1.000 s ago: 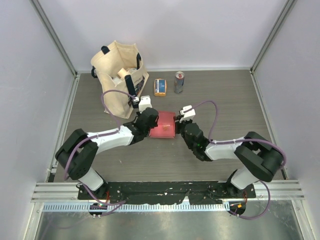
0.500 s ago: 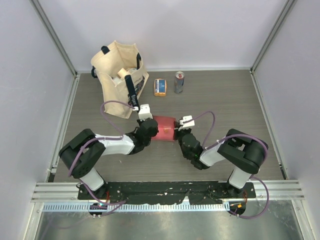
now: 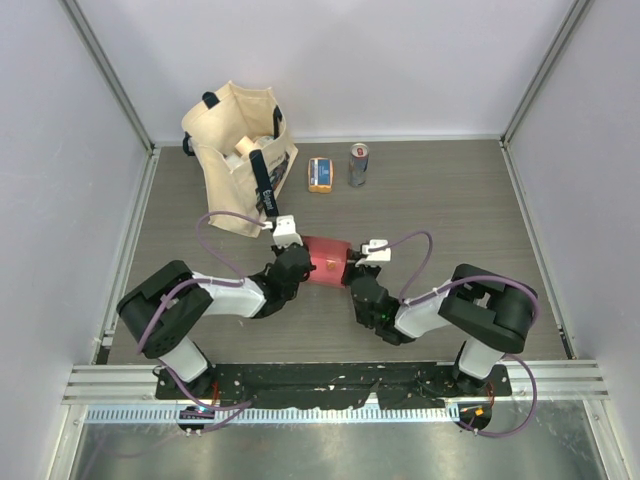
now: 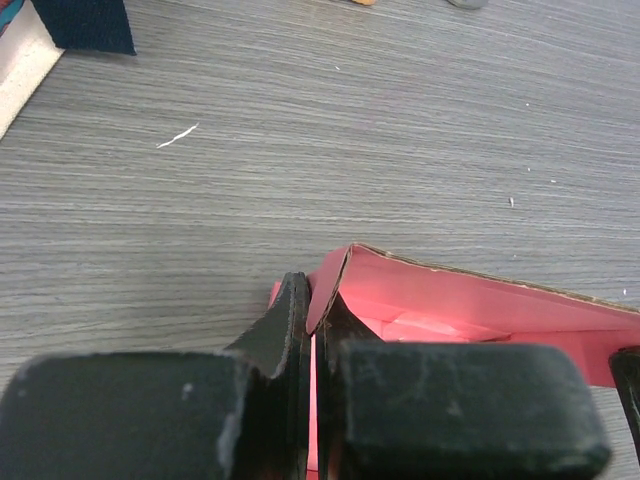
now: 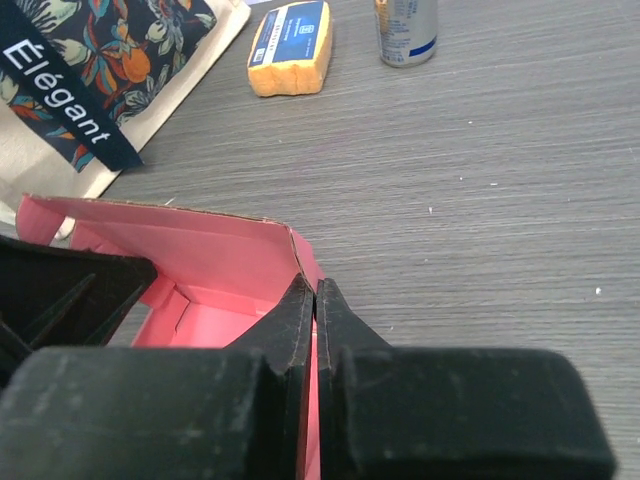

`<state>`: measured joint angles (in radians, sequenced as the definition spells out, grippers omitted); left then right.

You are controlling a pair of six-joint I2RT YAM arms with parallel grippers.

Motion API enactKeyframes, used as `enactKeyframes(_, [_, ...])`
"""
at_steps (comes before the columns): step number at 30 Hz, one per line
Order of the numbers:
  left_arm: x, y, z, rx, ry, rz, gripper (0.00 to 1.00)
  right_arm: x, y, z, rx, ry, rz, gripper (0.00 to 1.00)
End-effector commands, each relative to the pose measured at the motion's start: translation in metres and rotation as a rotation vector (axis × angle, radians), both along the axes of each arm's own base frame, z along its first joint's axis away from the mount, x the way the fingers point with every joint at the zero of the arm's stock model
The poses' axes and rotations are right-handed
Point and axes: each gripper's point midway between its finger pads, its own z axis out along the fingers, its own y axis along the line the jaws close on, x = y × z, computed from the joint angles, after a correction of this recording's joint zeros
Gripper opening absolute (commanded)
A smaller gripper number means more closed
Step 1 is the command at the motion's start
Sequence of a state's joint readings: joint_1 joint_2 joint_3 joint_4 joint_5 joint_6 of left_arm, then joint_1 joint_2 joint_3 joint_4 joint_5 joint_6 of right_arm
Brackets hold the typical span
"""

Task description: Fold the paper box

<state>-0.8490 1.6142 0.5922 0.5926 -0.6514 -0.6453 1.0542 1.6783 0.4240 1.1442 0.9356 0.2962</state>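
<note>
A: Top view?
B: Looks down from above the near edge, over the whole worktop (image 3: 450,200).
A: Wrist views?
B: Sit low and close, facing the far edge; share the paper box (image 4: 480,300).

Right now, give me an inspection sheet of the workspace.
Surface: table, grey wood grain; one small white scrap.
Job's things: paper box, pinkish-red, open on top, spanning between both arms.
Clutter: beige tote bag, orange-and-blue packet, drinks can, all at the far side.
Grippers: left gripper, jaws shut on the box's left wall; right gripper, jaws shut on its right wall.
Cables: left purple cable loops near the tote; right purple cable loops over the table.
Surroundings: white walls, metal corner posts.
</note>
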Motion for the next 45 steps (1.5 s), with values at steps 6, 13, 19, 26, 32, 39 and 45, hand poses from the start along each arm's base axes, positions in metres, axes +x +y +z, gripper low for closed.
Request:
enactKeyframes(6, [-0.010, 0.011, 0.002, -0.060, -0.013, 0.025, 0.00, -0.010, -0.007, -0.019, 0.003, 0.097, -0.134, 0.06])
enactKeyframes(13, [-0.016, 0.011, 0.002, -0.086, -0.017, 0.004, 0.00, -0.027, 0.000, -0.036, -0.062, 0.132, -0.077, 0.08])
enactKeyframes(19, [-0.022, 0.012, -0.002, -0.089, -0.023, -0.012, 0.00, -0.043, 0.000, -0.048, -0.112, 0.132, -0.077, 0.10])
enactKeyframes(26, [-0.030, 0.017, -0.006, -0.074, -0.042, -0.011, 0.00, -0.061, -0.006, -0.048, -0.147, 0.114, -0.063, 0.27])
enactKeyframes(32, [-0.033, 0.018, -0.005, -0.054, -0.051, -0.018, 0.00, -0.086, -0.018, -0.031, -0.171, 0.159, -0.014, 0.55])
enactKeyframes(39, [-0.033, 0.014, -0.005, -0.021, -0.061, -0.027, 0.00, -0.100, -0.026, 0.032, -0.038, 0.203, 0.143, 0.84])
enactKeyframes(45, [-0.033, 0.009, -0.010, 0.012, -0.058, -0.039, 0.00, -0.080, -0.034, 0.060, 0.208, 0.384, 0.231, 0.86])
